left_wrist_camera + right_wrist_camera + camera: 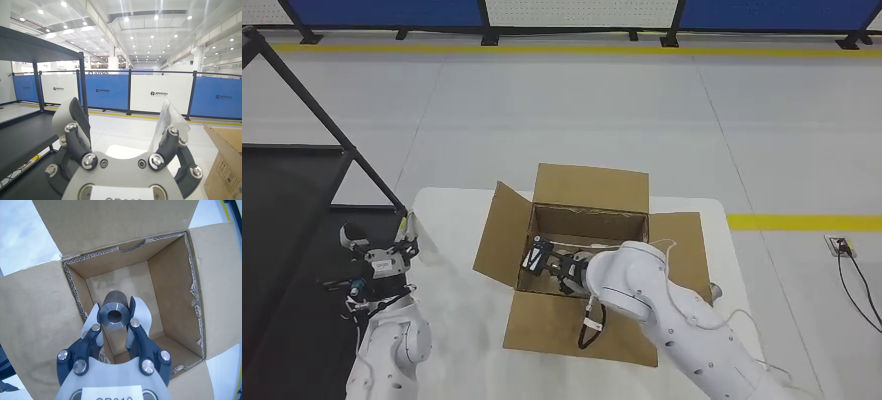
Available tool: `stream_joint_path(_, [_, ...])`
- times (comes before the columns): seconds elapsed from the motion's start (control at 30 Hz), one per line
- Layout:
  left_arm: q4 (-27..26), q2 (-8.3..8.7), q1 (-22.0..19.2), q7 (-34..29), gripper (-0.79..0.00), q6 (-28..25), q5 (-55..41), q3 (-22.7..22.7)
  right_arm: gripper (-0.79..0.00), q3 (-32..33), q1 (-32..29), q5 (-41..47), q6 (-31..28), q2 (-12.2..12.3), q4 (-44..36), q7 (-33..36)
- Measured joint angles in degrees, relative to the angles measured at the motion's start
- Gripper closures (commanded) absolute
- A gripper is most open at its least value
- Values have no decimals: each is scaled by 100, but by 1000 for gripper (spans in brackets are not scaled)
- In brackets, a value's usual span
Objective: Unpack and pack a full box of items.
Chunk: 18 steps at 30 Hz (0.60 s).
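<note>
White bench [452, 300] carries an open cardboard box [592, 190] with its flaps spread; the right tool [540, 258] is down inside the box's mouth; the left tool [379, 232] stands well apart from it at the bench's edge, near a black rack [292, 200].

From the left wrist, blue and white fence panels [105, 91] run behind; the left tool [121, 108] is spread wide with nothing between its fingers; a scrap of clear film [170, 121] clings to one finger.

From the right wrist, the right tool [114, 310] is clamped on a metal cylinder [115, 297] with a bored end, held inside the cardboard box [170, 285]; whether the cylinder touches the bottom I cannot tell.
</note>
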Motion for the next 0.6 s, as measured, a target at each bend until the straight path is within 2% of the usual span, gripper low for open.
stream_joint_path(0.13, [-65, 2, 6, -23, -785, 13, 15, -10, 0, 369, -82, 85, 29, 61, -165, -360])
stream_joint_path(0.23, [-82, 4, 4, -44, -785, -2, 28, -2, 0, 960, -394, 136, -72, 216, -722, -275])
stream_joint_path(0.43, [-70, -13, -102, -89, -785, -48, 95, 154, 0, 2891, -1828, 280, -164, 618, -2344, -9])
stream_joint_path(0.6, [-43, -24, -211, -132, -785, -92, 156, 272, 0, 4384, -3117, 498, -115, 798, -3340, -26])
